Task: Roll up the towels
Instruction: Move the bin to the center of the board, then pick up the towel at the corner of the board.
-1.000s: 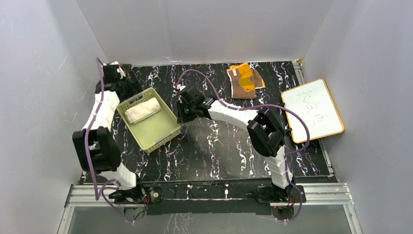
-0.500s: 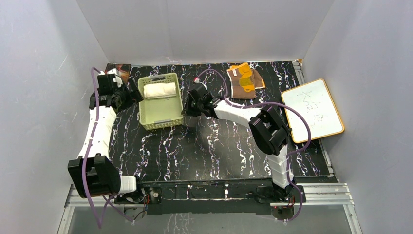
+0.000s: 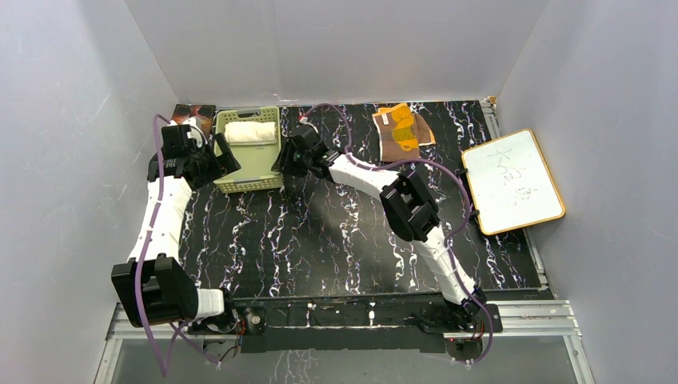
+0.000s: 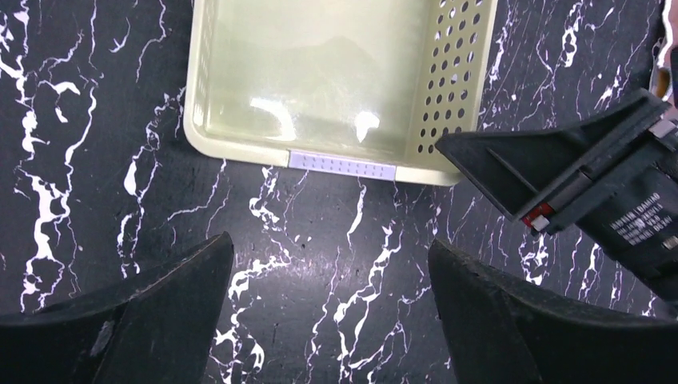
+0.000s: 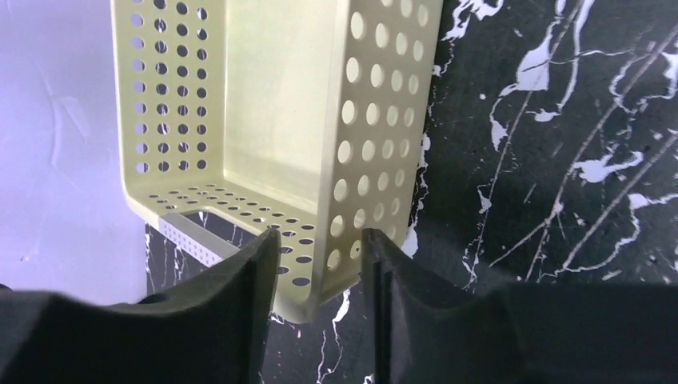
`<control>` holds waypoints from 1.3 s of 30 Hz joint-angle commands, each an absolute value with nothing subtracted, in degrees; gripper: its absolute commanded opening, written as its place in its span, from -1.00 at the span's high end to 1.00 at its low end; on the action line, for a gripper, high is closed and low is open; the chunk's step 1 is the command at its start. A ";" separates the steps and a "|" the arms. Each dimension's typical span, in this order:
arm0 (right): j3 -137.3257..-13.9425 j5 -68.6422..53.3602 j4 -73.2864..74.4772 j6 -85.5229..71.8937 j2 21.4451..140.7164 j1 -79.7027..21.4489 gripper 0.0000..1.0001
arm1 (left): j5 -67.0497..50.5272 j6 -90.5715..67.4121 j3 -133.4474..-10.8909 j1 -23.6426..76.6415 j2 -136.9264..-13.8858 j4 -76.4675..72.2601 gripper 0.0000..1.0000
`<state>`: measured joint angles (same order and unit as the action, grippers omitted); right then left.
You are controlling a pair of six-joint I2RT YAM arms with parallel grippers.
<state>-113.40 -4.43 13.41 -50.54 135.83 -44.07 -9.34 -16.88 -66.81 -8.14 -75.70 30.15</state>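
Far left, the right gripper (image 5: 318, 238) straddled the right wall of the basket (image 3: 249, 166), jaws parted, while the left gripper (image 4: 328, 252) gaped wide beside its near edge.

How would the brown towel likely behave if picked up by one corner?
The brown towel lies folded over in flat layers, so it is probably floppy and would hang limp. It looks thin, so it is likely light. Lying flat, it should not roll.
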 commanded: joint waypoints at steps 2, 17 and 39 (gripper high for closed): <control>-120.42 -9.61 11.17 -44.32 135.69 -44.25 -0.15 | -11.47 -15.88 -66.95 -8.38 -71.87 32.32 -0.83; -97.25 5.07 20.60 -7.66 114.67 -19.35 -0.59 | -23.55 -20.03 -59.46 -5.42 -70.68 20.60 -0.77; -117.04 7.08 31.61 -1.91 138.88 -14.15 1.00 | -10.48 -31.22 -71.95 13.73 -103.47 -2.01 -0.60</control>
<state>-118.65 6.50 31.20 -1.34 139.59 -14.52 -13.37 -29.26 -67.83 12.95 -98.30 1.50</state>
